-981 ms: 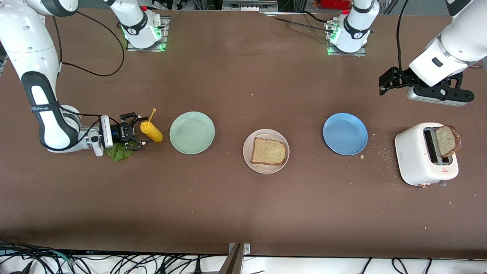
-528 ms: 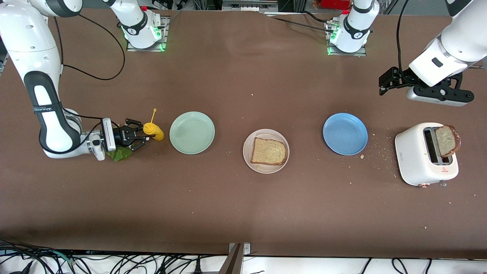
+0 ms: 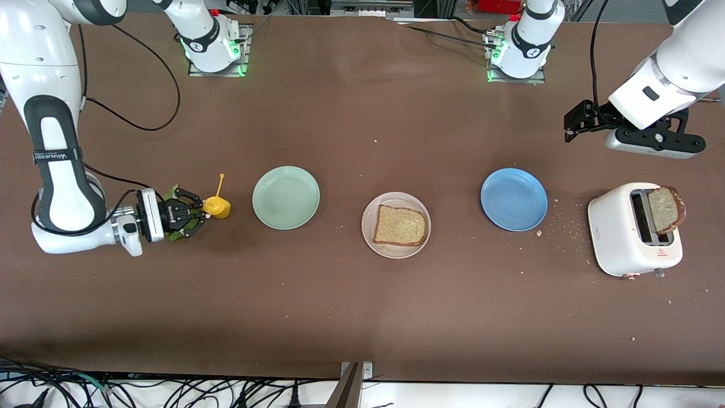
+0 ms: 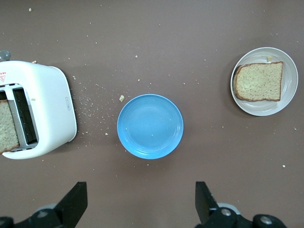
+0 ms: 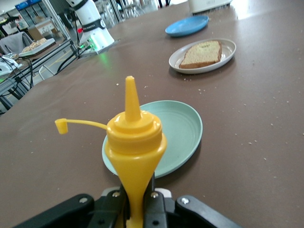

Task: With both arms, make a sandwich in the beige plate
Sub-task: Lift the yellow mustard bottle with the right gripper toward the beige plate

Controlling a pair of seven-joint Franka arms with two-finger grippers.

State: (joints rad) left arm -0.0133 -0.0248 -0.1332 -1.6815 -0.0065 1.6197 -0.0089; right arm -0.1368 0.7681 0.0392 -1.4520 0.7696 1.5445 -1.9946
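Observation:
My right gripper (image 3: 195, 215) is shut on the narrow lower part of a yellow squeeze bottle (image 3: 217, 207), beside the mint-green plate (image 3: 286, 197); in the right wrist view the bottle (image 5: 135, 142) stands between the pads, its cap hanging on a strap. Green lettuce (image 3: 180, 235) peeks out under this gripper. The beige plate (image 3: 369, 226) in the table's middle holds one brown bread slice (image 3: 400, 225). My left gripper (image 3: 654, 141) hangs open and empty above the table near the toaster (image 3: 623, 238), its fingers (image 4: 76, 202) wide apart.
A second bread slice (image 3: 665, 209) sticks up from the white toaster's slot. An empty blue plate (image 3: 514, 199) lies between the toaster and the beige plate. Crumbs are scattered around the toaster.
My right gripper has gone from open to shut on the yellow bottle, and the bottle has tipped from lying aslant to about upright. The left arm has not moved.

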